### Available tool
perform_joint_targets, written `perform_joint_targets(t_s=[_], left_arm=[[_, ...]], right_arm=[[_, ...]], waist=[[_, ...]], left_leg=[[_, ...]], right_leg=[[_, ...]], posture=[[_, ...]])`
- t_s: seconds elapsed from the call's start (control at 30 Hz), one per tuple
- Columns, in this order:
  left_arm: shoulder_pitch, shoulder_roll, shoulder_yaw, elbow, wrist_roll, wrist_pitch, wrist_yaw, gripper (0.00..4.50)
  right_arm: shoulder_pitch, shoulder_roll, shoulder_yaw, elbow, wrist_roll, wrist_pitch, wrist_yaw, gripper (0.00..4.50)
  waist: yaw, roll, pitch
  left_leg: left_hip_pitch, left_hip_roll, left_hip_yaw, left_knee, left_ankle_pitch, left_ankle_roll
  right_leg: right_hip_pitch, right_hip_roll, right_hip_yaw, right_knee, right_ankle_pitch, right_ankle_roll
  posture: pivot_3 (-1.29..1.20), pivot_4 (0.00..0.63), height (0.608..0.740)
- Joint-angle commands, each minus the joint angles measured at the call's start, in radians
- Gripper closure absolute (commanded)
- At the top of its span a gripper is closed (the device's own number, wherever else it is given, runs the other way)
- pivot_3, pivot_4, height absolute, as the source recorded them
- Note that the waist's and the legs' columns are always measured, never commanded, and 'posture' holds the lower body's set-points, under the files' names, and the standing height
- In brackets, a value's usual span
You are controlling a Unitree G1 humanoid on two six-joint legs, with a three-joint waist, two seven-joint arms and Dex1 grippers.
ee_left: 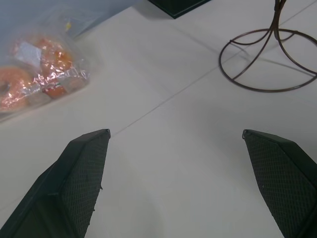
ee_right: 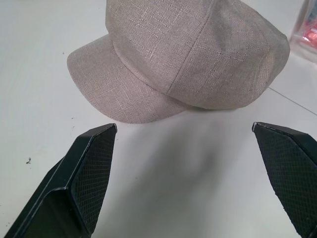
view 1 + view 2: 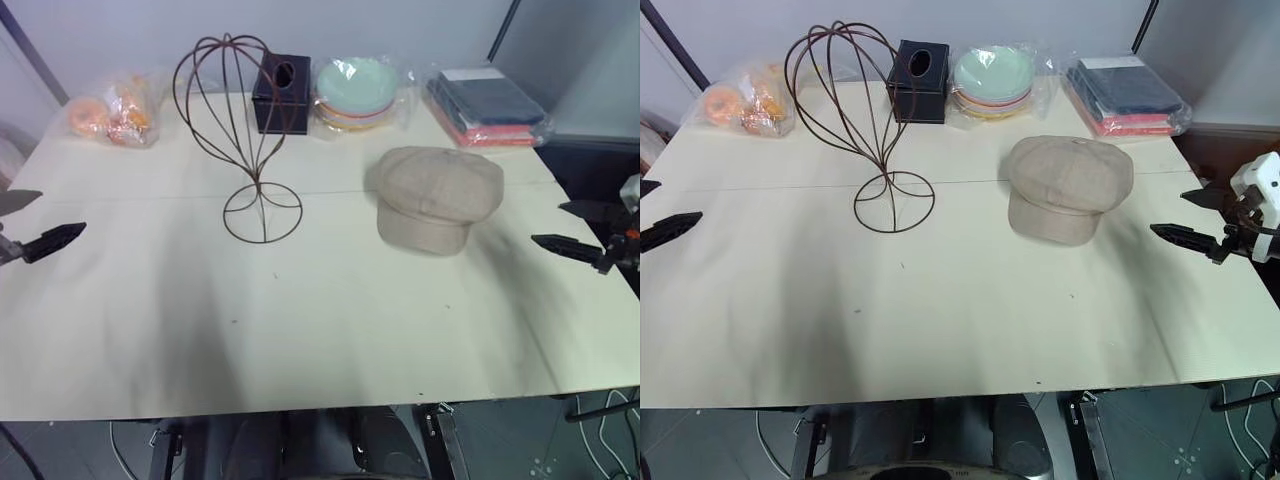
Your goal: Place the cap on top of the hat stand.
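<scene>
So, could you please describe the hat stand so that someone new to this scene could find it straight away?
Look at the pale table, toward its far left part. The hat stand rises there, just in front of the black tissue box and left of the beige cap. It is the one see-through thing: thin dark brown wire, a balloon-shaped cage on a narrow stem, a round ring base.

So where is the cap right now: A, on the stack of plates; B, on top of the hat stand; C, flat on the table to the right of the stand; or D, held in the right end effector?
C: the cap lies on the table, right of the hat stand.
</scene>
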Motion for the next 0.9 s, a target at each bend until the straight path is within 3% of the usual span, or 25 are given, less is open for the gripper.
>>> perform_joint_targets(t_s=[0.03, 0.53, 0.7, 0.9], left_arm=[[0.011, 0.017, 0.029, -0.024, 0.005, -0.022, -0.001, 0.01], [-0.031, 0.01, 0.007, -0.062, -0.045, 0.092, 0.009, 0.01], [-0.039, -0.01, -0.019, -0.296, -0.175, 0.265, -0.021, 0.01], [-0.047, -0.056, -0.084, -0.593, -0.369, 0.473, -0.003, 0.01]], right_arm=[[-0.026, -0.007, -0.011, 0.0, 0.008, -0.017, 0.005, 0.0], [-0.031, -0.007, -0.01, 0.016, -0.012, -0.033, -0.042, 0.0], [0.088, 0.02, -0.02, -0.214, -0.041, -0.065, -0.131, 0.0], [0.282, 0.091, 0.001, -0.713, -0.106, 0.05, -0.333, 0.0]], waist=[[0.0, 0.0, 0.0], [0.0, 0.0, 0.0], [0.002, 0.0, 0.0], [0.002, 0.0, 0.0]], left_leg=[[0.0, 0.0, 0.0, 0.0, 0.0, 0.0], [0.0, 0.0, 0.0, 0.0, 0.0, 0.0], [-0.001, 0.001, -0.001, 0.001, 0.0, 0.0], [0.0, 0.001, -0.002, 0.002, 0.0, 0.0]], right_leg=[[0.0, 0.0, 0.0, 0.0, 0.0, 0.0], [0.0, 0.0, 0.0, 0.0, 0.0, 0.0], [0.0, 0.0, 0.0, 0.001, 0.0, 0.0], [0.0, 0.0, 0.0, 0.003, 0.0, 0.001]], posture=[[0.0, 0.15, 0.74], [0.0, 0.15, 0.74], [0.0, 0.15, 0.74], [0.0, 0.15, 0.74]])
